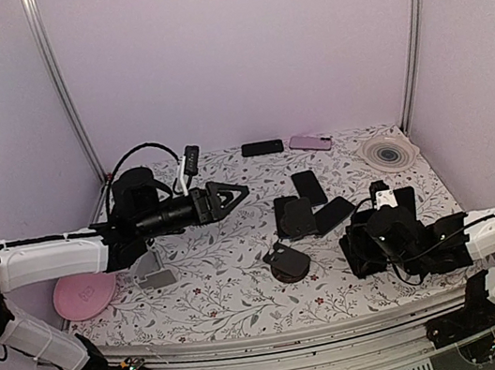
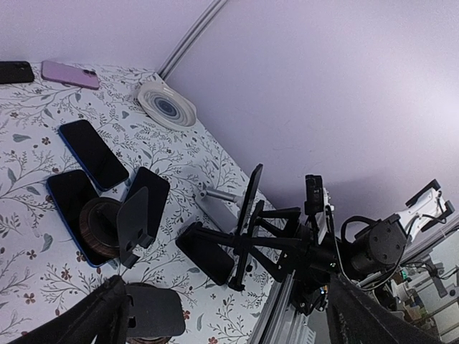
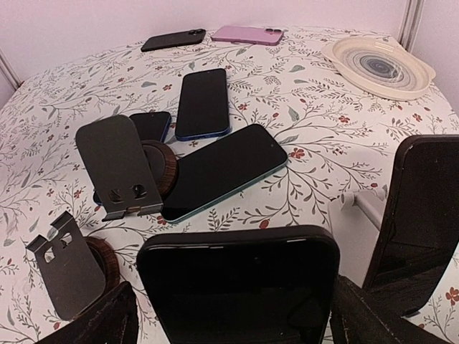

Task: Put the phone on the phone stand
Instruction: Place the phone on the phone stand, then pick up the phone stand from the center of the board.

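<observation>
The right gripper (image 3: pixel 233 308) is straddling the phone (image 3: pixel 237 276) near the table's (image 1: pixel 246 290) right edge, short side spanning its wide-spread jaws, pinching or just flanking, can't tell, while the left gripper (image 1: pixel 230 194) is hanging wide open, empty, well away.
</observation>
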`<control>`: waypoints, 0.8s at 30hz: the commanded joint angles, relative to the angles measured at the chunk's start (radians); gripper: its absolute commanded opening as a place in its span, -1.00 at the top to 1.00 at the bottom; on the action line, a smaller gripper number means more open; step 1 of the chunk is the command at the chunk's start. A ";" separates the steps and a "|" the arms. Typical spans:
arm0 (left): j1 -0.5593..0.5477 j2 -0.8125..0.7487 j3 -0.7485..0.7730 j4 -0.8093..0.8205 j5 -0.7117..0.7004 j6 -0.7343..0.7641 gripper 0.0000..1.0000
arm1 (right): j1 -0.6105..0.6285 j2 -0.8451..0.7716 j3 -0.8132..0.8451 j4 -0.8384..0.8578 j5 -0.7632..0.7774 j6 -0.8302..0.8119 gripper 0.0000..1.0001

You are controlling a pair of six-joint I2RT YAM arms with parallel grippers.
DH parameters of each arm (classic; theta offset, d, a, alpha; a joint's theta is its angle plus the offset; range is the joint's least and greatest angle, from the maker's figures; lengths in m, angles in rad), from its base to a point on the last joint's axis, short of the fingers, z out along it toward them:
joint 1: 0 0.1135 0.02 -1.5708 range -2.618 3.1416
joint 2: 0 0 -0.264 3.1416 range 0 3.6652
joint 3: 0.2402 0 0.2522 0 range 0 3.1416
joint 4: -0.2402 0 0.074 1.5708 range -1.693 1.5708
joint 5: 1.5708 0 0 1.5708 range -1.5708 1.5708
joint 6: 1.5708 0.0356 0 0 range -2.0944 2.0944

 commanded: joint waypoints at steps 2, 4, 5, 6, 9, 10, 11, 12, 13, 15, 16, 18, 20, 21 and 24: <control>0.014 0.013 -0.006 0.029 0.013 -0.001 -0.91 | 0.006 -0.037 0.033 -0.022 -0.002 0.006 -0.87; 0.014 0.015 -0.006 0.030 0.014 -0.001 -0.91 | 0.007 -0.047 0.037 -0.028 -0.005 0.005 -0.88; 0.014 0.016 -0.006 0.030 0.014 -0.003 -0.92 | 0.007 -0.052 0.038 -0.030 -0.008 0.005 -0.88; 0.015 0.017 -0.006 0.031 0.014 -0.003 -0.91 | 0.007 -0.055 0.041 -0.033 -0.009 0.006 -0.88; 0.014 0.023 -0.004 0.034 0.020 -0.005 -0.92 | 0.007 -0.065 0.050 -0.050 -0.012 0.007 -0.91; 0.014 0.025 -0.004 0.035 0.019 -0.006 -0.92 | 0.007 -0.067 0.056 -0.062 -0.013 0.013 -0.93; 0.014 0.026 -0.003 0.036 0.021 -0.006 -0.91 | 0.007 -0.067 0.063 -0.073 -0.016 0.017 -0.95; 0.014 0.027 -0.003 0.037 0.021 -0.007 -0.91 | 0.006 -0.069 0.071 -0.085 -0.020 0.022 -0.96; 0.014 0.029 -0.003 0.037 0.022 -0.007 -0.91 | 0.004 -0.069 0.080 -0.097 -0.023 0.025 -0.97; 0.014 0.030 -0.003 0.039 0.022 -0.008 -0.91 | -0.009 -0.068 0.100 -0.124 -0.038 0.031 -0.99; 0.014 0.031 -0.003 0.039 0.023 -0.009 -0.91 | -0.015 -0.069 0.108 -0.134 -0.048 0.032 -0.99; 0.014 0.034 -0.003 0.040 0.026 -0.009 -0.92 | -0.028 -0.068 0.124 -0.148 -0.066 0.028 -1.00; 0.014 0.036 -0.003 0.041 0.026 -0.009 -0.91 | -0.035 -0.069 0.138 -0.160 -0.078 0.020 -0.99; 0.014 0.038 -0.003 0.040 0.028 -0.009 -0.91 | -0.037 -0.069 0.143 -0.163 -0.081 0.017 -0.99; 0.013 0.041 -0.005 0.039 0.031 -0.009 -0.91 | -0.045 -0.075 0.161 -0.175 -0.093 0.009 -0.98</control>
